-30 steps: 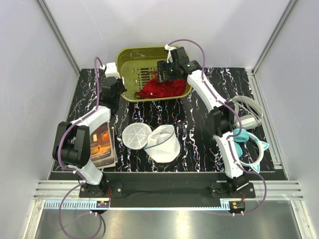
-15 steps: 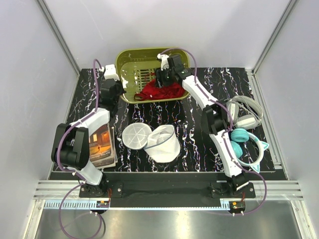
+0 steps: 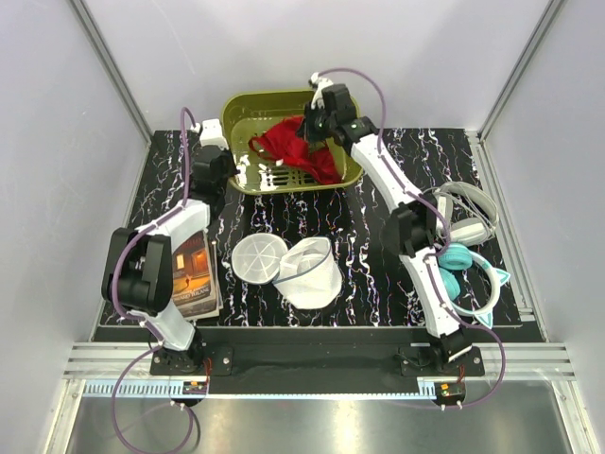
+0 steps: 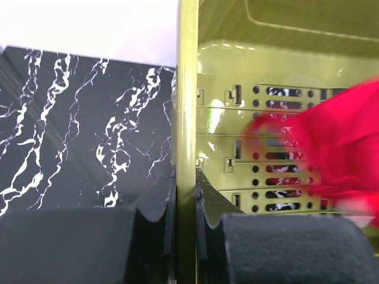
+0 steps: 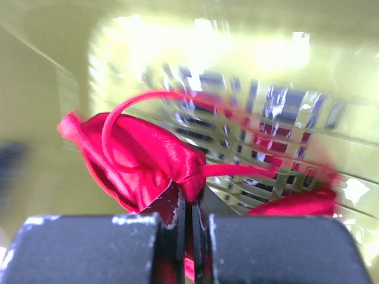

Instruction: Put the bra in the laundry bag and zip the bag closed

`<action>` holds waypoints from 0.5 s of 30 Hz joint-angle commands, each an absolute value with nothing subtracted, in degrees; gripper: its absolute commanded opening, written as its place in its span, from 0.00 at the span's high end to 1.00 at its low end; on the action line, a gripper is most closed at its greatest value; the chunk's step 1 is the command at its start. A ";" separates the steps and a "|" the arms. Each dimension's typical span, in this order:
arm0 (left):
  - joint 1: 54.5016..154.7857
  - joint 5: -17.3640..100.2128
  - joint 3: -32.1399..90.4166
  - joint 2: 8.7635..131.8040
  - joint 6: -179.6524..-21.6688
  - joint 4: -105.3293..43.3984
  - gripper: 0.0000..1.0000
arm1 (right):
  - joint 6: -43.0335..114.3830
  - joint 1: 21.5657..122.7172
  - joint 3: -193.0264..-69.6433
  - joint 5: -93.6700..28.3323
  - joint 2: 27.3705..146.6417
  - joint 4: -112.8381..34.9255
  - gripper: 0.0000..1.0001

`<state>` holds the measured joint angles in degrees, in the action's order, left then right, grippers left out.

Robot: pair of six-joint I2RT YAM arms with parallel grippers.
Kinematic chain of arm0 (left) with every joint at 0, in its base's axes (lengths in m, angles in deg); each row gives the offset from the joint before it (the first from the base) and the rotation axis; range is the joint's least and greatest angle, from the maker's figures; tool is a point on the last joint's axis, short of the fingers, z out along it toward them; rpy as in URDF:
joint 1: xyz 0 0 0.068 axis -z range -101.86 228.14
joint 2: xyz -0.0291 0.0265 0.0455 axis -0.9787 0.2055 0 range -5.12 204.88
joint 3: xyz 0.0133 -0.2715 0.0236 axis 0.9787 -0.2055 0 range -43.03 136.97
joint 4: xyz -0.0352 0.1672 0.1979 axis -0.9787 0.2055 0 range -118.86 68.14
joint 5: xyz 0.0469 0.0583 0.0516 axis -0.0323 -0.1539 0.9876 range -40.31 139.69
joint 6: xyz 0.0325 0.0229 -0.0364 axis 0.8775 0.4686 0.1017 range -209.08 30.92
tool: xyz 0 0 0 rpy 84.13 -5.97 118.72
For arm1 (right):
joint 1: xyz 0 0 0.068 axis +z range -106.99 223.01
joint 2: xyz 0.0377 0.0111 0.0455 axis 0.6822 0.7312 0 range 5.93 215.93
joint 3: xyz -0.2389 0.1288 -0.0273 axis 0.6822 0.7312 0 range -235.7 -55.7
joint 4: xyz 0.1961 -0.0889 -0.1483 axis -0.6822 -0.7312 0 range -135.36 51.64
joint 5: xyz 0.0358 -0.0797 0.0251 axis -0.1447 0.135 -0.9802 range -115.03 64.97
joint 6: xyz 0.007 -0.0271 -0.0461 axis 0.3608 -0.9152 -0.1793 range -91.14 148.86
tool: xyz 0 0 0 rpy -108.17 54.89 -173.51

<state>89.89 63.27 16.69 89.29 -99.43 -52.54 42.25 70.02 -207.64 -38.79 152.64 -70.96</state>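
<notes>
The right gripper [image 3: 307,128] pinches a fold of the bright red bra [image 3: 291,147] over the olive-green basket [image 3: 274,95] at the far edge of the black, white-veined table [image 3: 378,255]. Its jaws are closed tight on the satin cloth, and the wrist view shows almost no gap between them. From that grip the bra spreads to the left. One thin strap loops up and over the bunched fabric, and more red cloth trails down to the right over the basket's slotted floor. Whether the low end rests on the basket floor cannot be told.

The left gripper [image 4: 185,213] clamps the basket's left wall, one finger outside and one inside, with the jaws narrowed on the thin plastic rim.

The laundry bag [image 3: 312,276], a white mesh pouch, lies unzipped on the table nearer the arms and well apart from the basket. Its circular face is flipped open to the left and its mouth is gaping. It holds nothing red.

A book [image 3: 194,274] lies by the left arm. Teal headphones [image 3: 465,270] and white headphones [image 3: 465,219] lie by the right arm.
</notes>
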 commanded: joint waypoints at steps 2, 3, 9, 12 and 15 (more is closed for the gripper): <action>87.46 63.40 22.61 92.78 -100.51 -59.28 1.00 | 50.13 70.44 -210.66 -33.56 135.22 -67.01 1.00; 87.37 63.31 23.32 93.92 -100.42 -59.18 1.00 | 50.30 70.44 -210.30 -32.86 133.99 -67.54 1.00; 86.67 59.01 30.35 100.07 -98.14 -56.46 1.00 | 50.66 70.44 -206.26 -30.13 124.94 -71.75 1.00; 86.41 59.53 33.60 103.23 -97.34 -55.06 1.00 | 49.78 70.44 -203.89 -29.60 120.11 -74.91 1.00; 85.79 59.88 37.82 106.39 -97.17 -52.42 1.00 | 48.90 70.44 -199.59 -28.81 114.66 -79.12 1.00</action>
<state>86.68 60.41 31.25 103.74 -98.08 -49.72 49.46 70.02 -204.38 -31.44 119.77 -72.12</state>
